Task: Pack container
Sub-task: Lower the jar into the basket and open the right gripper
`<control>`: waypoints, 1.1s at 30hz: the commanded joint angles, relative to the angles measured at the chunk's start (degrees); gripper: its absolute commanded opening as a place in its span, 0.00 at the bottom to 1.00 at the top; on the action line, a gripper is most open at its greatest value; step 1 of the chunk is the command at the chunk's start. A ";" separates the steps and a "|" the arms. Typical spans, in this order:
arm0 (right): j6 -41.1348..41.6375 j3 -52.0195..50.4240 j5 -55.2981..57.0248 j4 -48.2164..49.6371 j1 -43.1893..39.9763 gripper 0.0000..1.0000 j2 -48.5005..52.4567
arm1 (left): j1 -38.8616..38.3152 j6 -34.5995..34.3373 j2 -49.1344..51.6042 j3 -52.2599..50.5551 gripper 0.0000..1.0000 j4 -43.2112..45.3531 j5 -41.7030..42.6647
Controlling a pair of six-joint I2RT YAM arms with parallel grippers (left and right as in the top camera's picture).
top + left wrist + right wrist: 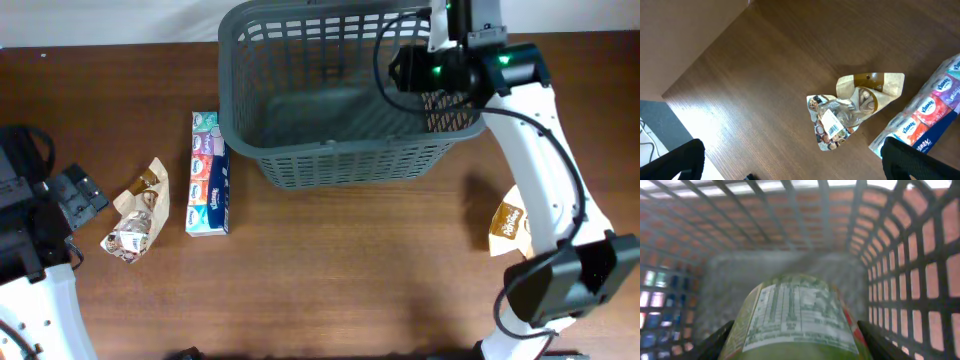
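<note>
The container (pixel 330 165) sits at upper centre of the overhead view on the brown wood surface (pixel 350 280), its far rim cut by the top edge. The right arm (pixel 545 150) runs up from the lower right corner and bends over the container's right wall. That puts the right fingers (pixel 885 347) inside it, near the right side and above the solid base.

In the right wrist view the lattice walls close in all round (right wall nearest, along the right of the frame), and the grey base lies ahead, blurred. The right fingers are clamped on a green can (pixel 795 320), one finger at each lower corner of the frame w/ the can filling the gap btwn them. Its white nutrition label faces the camera. Can't tell whether the can touches the base.

The left fingers (pixel 670 160) are spread apart w/ nothing btwn them, at the left edge of the overhead view, well apart from the container. In the left wrist view a crumpled snack bag (pixel 832 122) lies right of centre, w/ its tan end folded over at upper right. A tissue multipack (pixel 927 112) lies just beside it at the frame's right edge. Overhead, it lies close against the container's lower left corner (touching or not, can't tell). A second bag (pixel 508 222) lies at right, partly hidden by the right arm.
</note>
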 commanded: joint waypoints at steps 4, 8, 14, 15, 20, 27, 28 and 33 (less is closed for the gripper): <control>-1.44 0.81 5.20 -1.77 2.23 0.04 2.58 | 0.35 0.11 -0.74 0.90 0.99 0.13 0.46; -1.66 0.81 6.51 -2.49 3.48 0.04 4.11 | 0.35 0.11 -0.74 0.90 0.99 0.13 0.46; -1.64 0.81 7.10 -4.11 3.67 0.04 8.07 | 0.35 0.11 -0.74 0.90 0.99 0.13 0.46; -1.64 0.81 7.10 -4.46 3.67 0.04 8.87 | 0.35 0.09 -0.74 0.90 0.99 0.13 0.48; -1.64 0.81 7.10 -6.25 3.96 0.04 12.81 | 0.35 0.09 -0.74 0.90 0.99 0.13 0.48; -1.62 0.74 7.34 -7.54 4.00 0.04 15.13 | 0.35 0.11 -0.74 0.90 0.99 0.13 0.46; -1.62 0.74 7.34 -7.76 4.00 0.04 15.17 | 0.35 0.11 -0.74 0.90 0.99 0.13 0.46; -1.64 0.70 7.34 -8.72 4.00 0.04 15.19 | 0.35 0.11 -0.74 0.90 0.99 0.13 0.46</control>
